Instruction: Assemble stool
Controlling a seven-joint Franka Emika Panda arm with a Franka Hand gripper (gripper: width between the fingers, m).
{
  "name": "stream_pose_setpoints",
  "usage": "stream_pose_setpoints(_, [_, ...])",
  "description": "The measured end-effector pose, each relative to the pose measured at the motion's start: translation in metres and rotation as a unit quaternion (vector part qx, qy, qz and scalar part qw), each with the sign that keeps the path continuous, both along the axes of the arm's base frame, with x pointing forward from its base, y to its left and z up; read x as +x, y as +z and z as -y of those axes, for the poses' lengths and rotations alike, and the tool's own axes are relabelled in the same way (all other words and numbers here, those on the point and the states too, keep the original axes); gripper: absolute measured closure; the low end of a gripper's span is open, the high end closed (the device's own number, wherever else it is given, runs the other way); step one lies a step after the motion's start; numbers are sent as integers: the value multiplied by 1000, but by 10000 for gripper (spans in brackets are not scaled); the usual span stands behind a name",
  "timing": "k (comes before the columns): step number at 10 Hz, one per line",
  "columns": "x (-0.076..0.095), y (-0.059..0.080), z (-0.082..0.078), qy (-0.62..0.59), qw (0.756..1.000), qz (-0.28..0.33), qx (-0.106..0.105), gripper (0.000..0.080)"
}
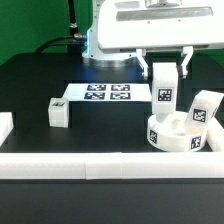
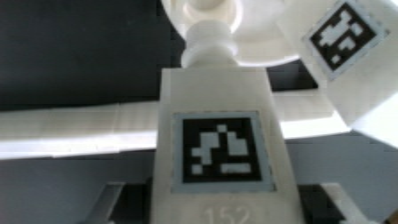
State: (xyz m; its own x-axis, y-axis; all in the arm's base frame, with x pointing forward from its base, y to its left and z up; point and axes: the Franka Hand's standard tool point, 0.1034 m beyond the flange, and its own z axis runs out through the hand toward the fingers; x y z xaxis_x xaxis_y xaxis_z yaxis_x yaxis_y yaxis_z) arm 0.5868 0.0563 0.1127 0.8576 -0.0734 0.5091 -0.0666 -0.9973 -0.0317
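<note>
My gripper [image 1: 164, 80] is shut on a white leg block [image 1: 164, 90] with a black-and-white tag and holds it upright just above and behind the round ring-shaped seat [image 1: 178, 134]. The seat lies near the front right, and another leg block [image 1: 205, 108] stands tilted on its right side. In the wrist view the held leg [image 2: 219, 130] fills the middle, its peg end pointing at the seat [image 2: 267, 25], with my fingers [image 2: 118, 200] at both sides. A third leg block [image 1: 59, 112] lies on the table at the exterior view's left.
The marker board [image 1: 100, 93] lies flat on the black table behind the leg blocks. A long white border rail [image 1: 100, 163] runs along the front edge, with another white piece [image 1: 5, 126] at the left edge.
</note>
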Motion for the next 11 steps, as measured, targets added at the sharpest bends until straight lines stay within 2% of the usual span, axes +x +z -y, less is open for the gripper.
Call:
stream_pose_setpoints(1, [-1,-2,-2,2,1000,-2,0,462])
stream_pose_setpoints(2, [1,2,-2,2,1000,27,-4,462])
stream_pose_setpoints(7, [-3,-5,-2,4,1000,25,-6,462])
stream_pose_setpoints(11, [-8,-16,-3,6,1000,16,-8,462])
